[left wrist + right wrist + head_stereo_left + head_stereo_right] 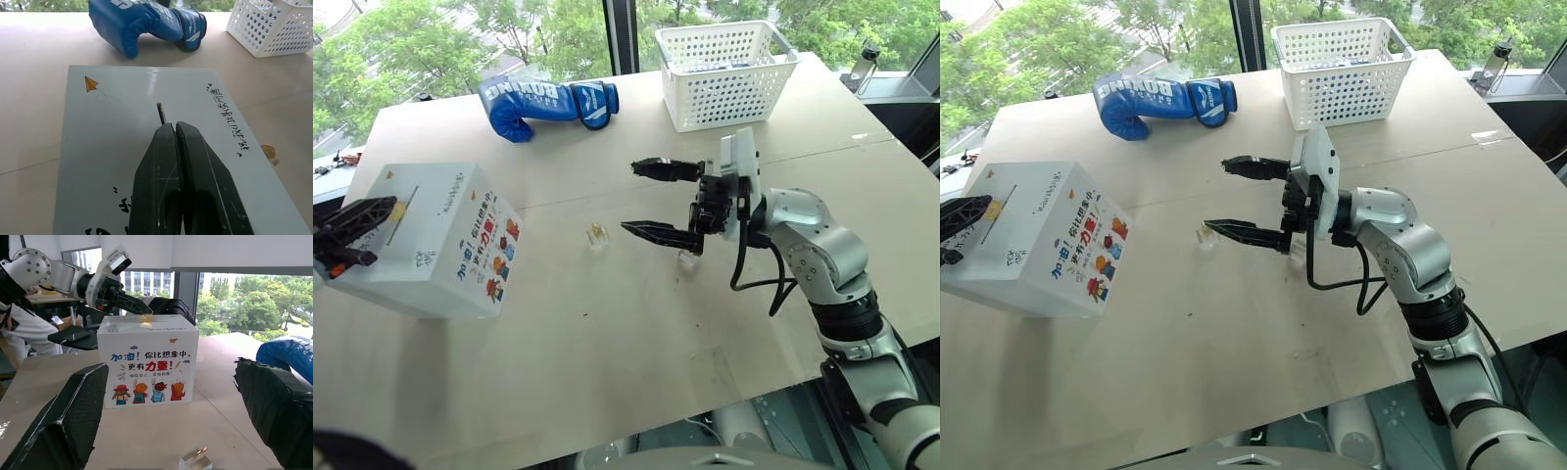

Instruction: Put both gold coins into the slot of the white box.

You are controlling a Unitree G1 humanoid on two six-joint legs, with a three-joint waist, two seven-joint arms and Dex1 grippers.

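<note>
The white box (445, 257) stands at the table's left, cartoon-sticker side facing the middle. My left gripper (389, 208) reaches over its top, shut on a gold coin (145, 319) held at the middle of the slot (160, 112). In the left wrist view the closed fingertips (166, 128) hide that coin. The other gold coin (597, 235) sits in a small clear stand on the table between the box and my right gripper (629, 198). That gripper hovers at the table's middle, open wide, pointing toward the box with nothing between its fingers.
A blue boxing glove (543, 103) lies at the back of the table. A white lattice basket (724, 73) stands at the back right. A small clear piece (688, 258) rests on the table under the right gripper.
</note>
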